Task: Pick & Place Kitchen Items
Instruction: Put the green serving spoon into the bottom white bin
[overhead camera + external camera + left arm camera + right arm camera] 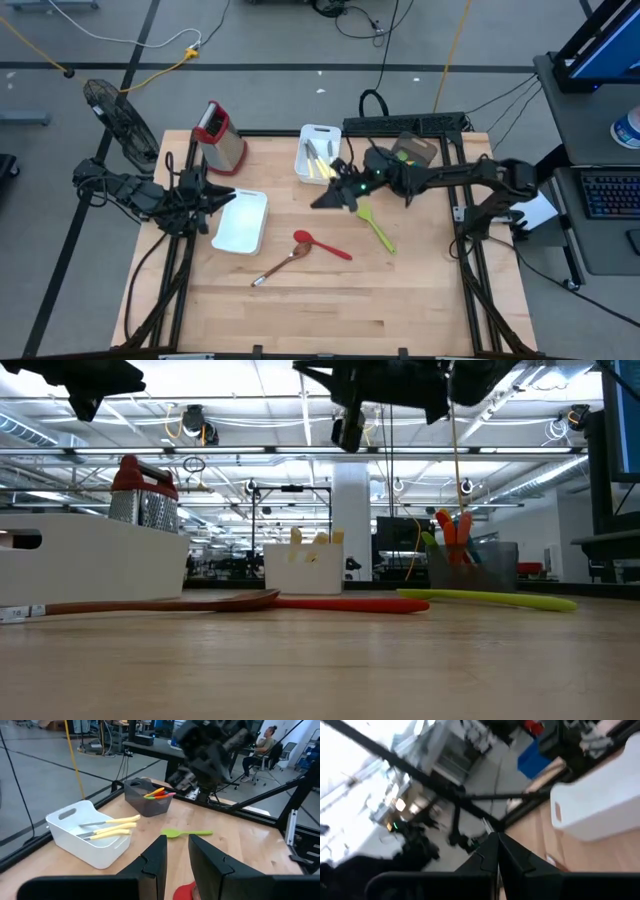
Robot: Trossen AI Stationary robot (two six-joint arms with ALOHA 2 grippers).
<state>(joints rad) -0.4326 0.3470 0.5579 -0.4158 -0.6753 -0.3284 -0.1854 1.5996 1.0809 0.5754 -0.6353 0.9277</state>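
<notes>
High view: right claw [322, 199] closed, empty, beside green spatula [376, 227].

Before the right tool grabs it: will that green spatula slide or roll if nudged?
The green spatula lies flat on the bare wood table, so it would probably slide or pivot, not roll. It looks thin and light; its long narrow handle may flex. Its low profile leaves little for the right tool to grip.

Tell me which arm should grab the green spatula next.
Probably the right: its gripper, fingers shut, hovers just beside the green spatula. The left gripper sits over the white tray, farther off.
</notes>
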